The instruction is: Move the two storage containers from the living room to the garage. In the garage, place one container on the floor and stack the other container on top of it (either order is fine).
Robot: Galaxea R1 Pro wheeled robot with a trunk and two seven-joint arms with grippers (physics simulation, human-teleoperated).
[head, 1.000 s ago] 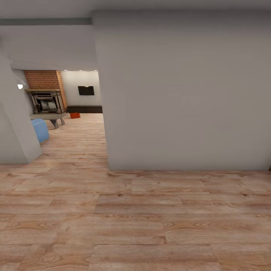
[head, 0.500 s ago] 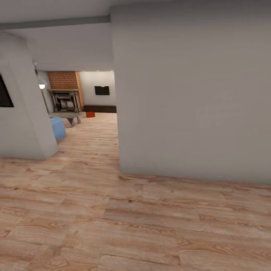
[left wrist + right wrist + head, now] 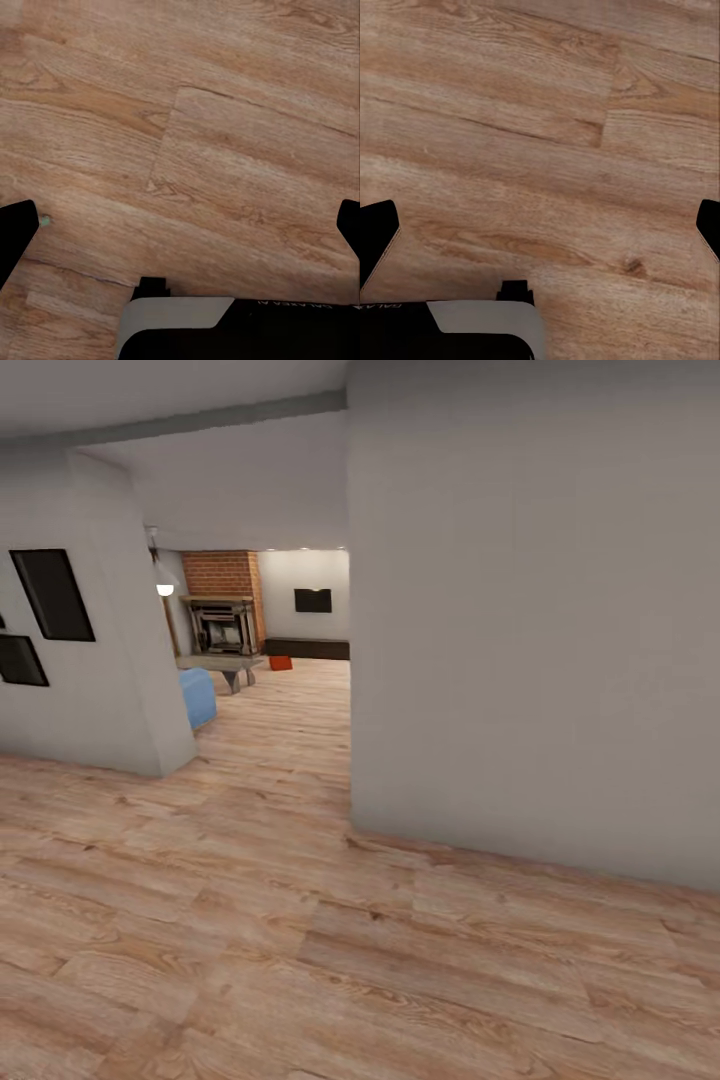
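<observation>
My head view swings left: the doorway to the living room now sits further right, and two dark wall frames appear.

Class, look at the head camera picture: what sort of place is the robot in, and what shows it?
Probably a home hallway opening onto a living room: wood plank floor, brick chimney with fireplace, wall TV.
</observation>
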